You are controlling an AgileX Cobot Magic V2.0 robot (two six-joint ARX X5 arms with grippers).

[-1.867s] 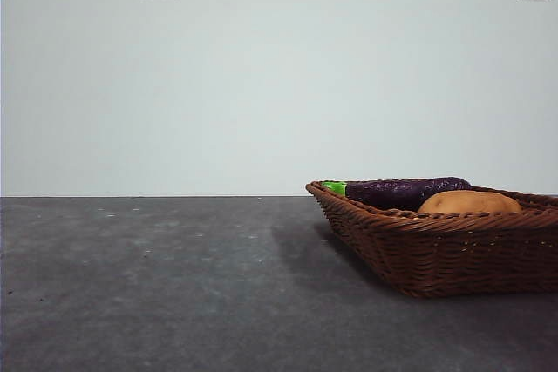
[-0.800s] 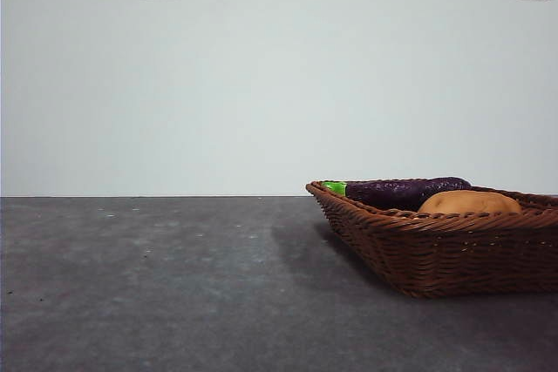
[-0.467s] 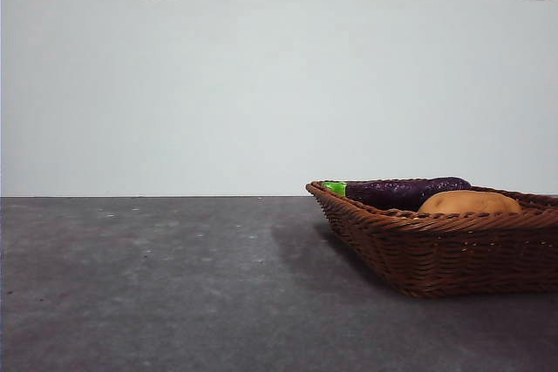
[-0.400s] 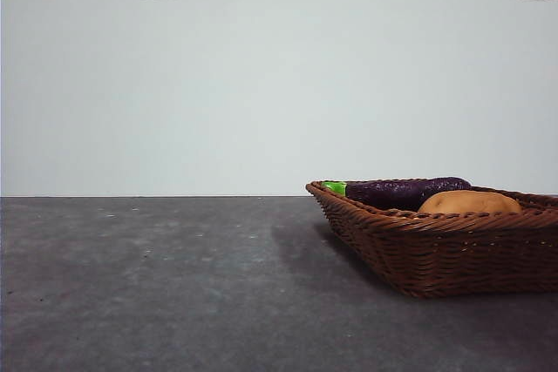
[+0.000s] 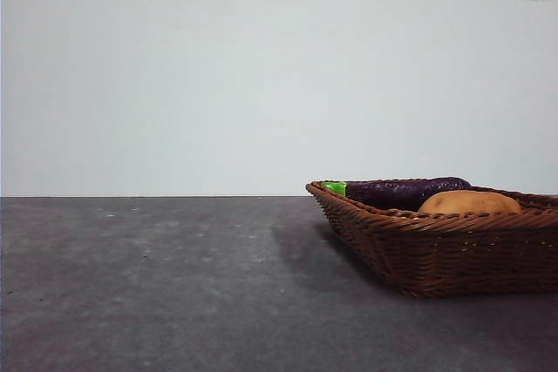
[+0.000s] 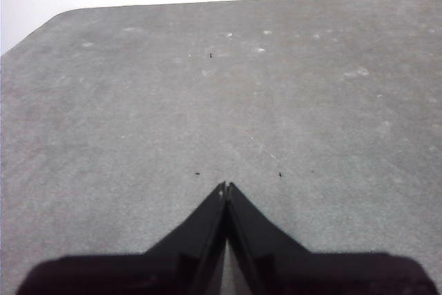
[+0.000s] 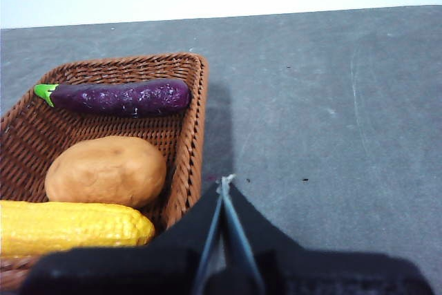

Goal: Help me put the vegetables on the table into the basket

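With eggplant [image 7: 119, 97], potato [image 7: 106, 170] and yellow piece [image 7: 72, 229] all inside basket [image 7: 195, 136], counter [image 5: 157, 285] bare: no grasp left, so both grippers, left [image 6: 226, 187] and right [image 7: 226, 180], best parked closed, empty, clear of the rim.

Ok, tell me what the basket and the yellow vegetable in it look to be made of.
The basket: woven wicker or rattan, glossy brown; its interlaced strands and braided rim show. The yellow vegetable: probably moulded plastic or foam, an imitation corn cob by its uniform bright colour and regular kernel rows, though that is a guess.
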